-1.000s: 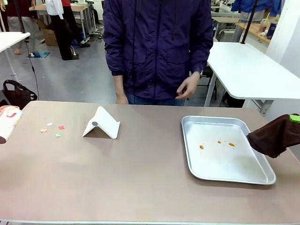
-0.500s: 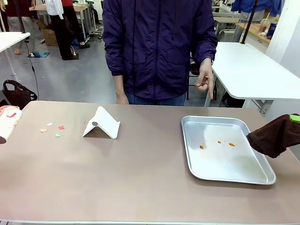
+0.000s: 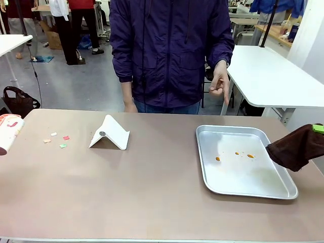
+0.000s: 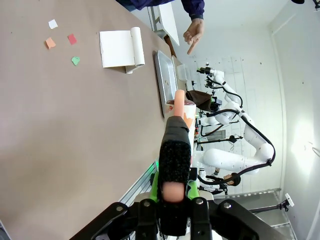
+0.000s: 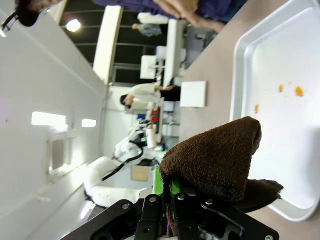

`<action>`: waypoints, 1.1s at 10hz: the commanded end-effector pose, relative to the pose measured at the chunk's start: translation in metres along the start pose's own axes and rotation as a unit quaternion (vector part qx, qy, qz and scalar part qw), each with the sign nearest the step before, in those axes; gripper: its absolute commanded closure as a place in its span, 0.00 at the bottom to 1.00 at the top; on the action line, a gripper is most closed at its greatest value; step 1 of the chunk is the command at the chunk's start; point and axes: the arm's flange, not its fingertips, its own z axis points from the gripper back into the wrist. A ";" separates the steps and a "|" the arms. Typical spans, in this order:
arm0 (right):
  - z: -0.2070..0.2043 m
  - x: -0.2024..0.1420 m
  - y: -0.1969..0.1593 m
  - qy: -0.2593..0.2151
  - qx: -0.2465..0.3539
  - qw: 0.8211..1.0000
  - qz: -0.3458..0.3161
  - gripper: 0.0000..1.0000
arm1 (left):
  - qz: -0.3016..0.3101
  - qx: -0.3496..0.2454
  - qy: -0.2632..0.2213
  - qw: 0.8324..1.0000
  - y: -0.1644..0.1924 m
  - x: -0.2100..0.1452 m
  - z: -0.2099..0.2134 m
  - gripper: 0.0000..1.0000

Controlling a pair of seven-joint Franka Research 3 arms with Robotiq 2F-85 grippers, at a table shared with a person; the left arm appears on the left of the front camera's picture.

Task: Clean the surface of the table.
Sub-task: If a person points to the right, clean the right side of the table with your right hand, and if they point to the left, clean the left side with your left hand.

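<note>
A wide table [image 3: 152,192] with a smooth, matte brownish-tan top lies level; rounded corner at ten o'clock, thin pale edge along six o'clock.

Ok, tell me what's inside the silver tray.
A few small orange bits lie on the tray's floor, near its middle; otherwise it looks bare. The brown cloth hanging at its right rim hides that edge, so anything beneath it cannot be seen.

You're watching the person's hand [image 3: 219,82] coming up from the waist and swinging out beside the purple jacket [image 3: 169,48], fingers curling, while a bystander in red [image 3: 83,5] is stepping across far behind.
</note>
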 end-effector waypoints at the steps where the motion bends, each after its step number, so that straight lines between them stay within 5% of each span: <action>1: -0.011 0.003 0.019 -0.012 -0.108 0.994 0.014 0.94 | -0.002 0.003 0.003 1.000 -0.003 -0.002 0.000 1.00; 6: -0.090 0.053 0.032 -0.042 -0.293 0.953 0.065 0.94 | -0.002 0.003 0.003 1.000 -0.003 -0.002 0.000 1.00; 11: -0.144 0.080 -0.004 -0.022 -0.365 0.929 0.053 0.94 | -0.002 0.003 0.003 1.000 -0.003 -0.002 0.000 1.00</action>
